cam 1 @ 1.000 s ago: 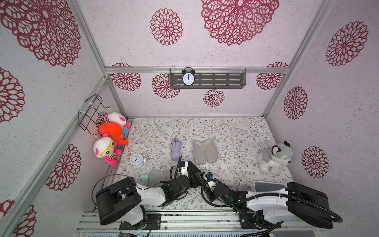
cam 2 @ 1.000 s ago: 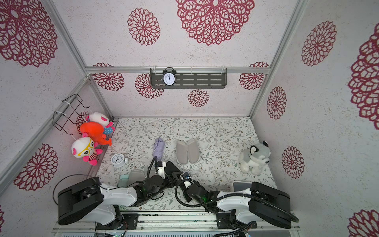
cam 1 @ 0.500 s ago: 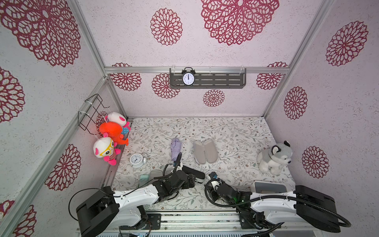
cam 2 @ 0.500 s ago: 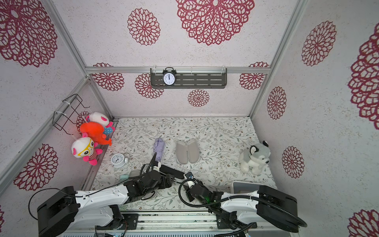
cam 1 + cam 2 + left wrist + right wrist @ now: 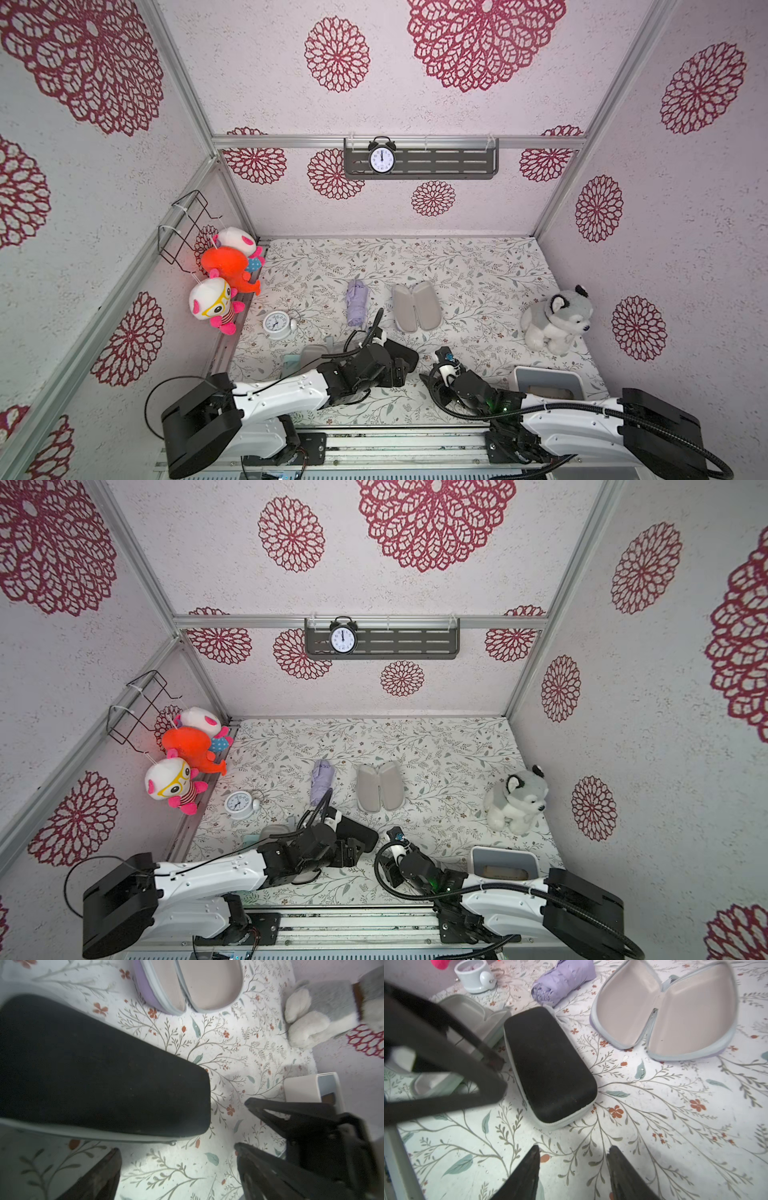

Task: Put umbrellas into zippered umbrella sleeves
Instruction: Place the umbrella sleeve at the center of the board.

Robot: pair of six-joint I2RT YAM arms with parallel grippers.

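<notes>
Both claws are released: the left claw point(image 5: 176, 1150) has its jaws spread wide at the bottom of its wrist view, and the right claw point(image 5: 574, 1151) has its jaws parted at the bottom of its own view. I see only the floral table cover point(image 5: 654, 1105) between each pair.

Going through the containers, the black sleeve point(image 5: 550, 1064) is closed, with its grey zip edge running round it, so I cannot see inside. The lilac sleeve point(image 5: 417, 306) lies opened flat at the centre of both top views, and both grey-lined halves are empty. The mint sleeve point(image 5: 467, 1009) is open at the upper left of the right wrist view. It is partly behind the left claw's fingers, so I cannot tell what is in it. The white bin point(image 5: 546, 369) at the lower right of both top views holds something tan that I cannot identify.

The black sleeve sits at the lower centre of both top views. In the left wrist view its rounded end and zip edge lie just above the claw's left finger, outside the jaws. In the right wrist view it lies above the fingertips, with bare cover between. The lilac umbrella point(image 5: 357, 302) lies loose just left of the lilac sleeve, beyond the black sleeve from both claws.
</notes>
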